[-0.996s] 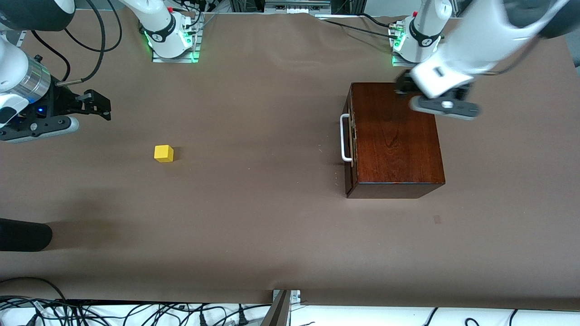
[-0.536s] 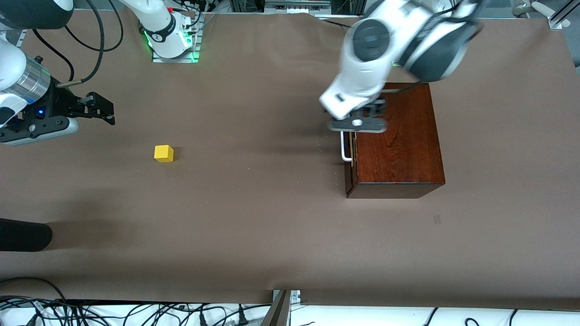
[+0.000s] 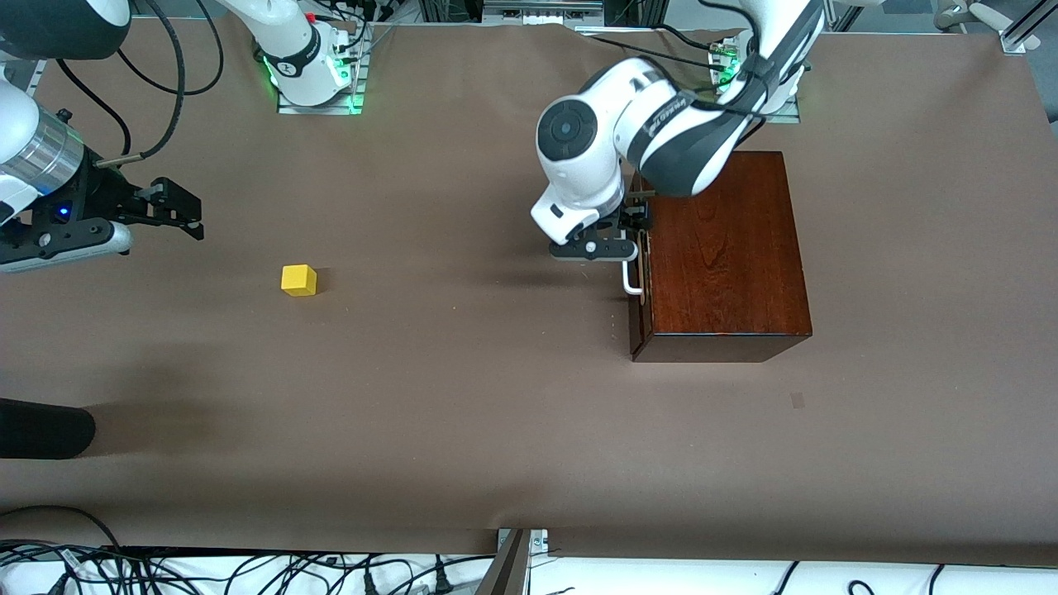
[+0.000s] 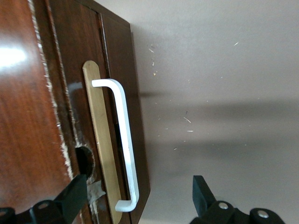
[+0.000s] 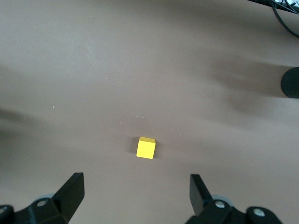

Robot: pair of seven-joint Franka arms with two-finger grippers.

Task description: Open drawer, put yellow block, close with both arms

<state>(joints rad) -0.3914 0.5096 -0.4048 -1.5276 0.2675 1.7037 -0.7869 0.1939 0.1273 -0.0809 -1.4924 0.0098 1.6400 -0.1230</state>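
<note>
At nine o'clock in the front view the right gripper (image 3: 178, 202) hangs over the brown counter (image 3: 463, 397) toward the right arm's end, its jaws released and spread wide with nothing between them; the right wrist view shows the two black fingers (image 5: 70, 191) well apart. The yellow block (image 3: 298, 279) sits alone on the counter, at about four o'clock from that gripper in the front view, apart from it, all its edges free and bare counter all round it. In the right wrist view the yellow block (image 5: 145, 147) lies between the lines of the two fingers and ahead of them, not touched. A dark rounded object (image 3: 45, 428) pokes in at the counter's edge at about eight o'clock, nearer to the front camera than the block and well apart from it. The middle of the counter is open room. At about two o'clock stands the dark wooden box (image 3: 727, 256), with the drawer (image 3: 636, 314) shut flush in its face. The left gripper (image 3: 626, 235) is at the white handle (image 3: 631, 281), jaws released: in the left wrist view one finger (image 4: 74, 196) is over the drawer front and the other (image 4: 202, 191) over bare counter, the white handle (image 4: 125, 149) between them, whether touched I cannot tell.
</note>
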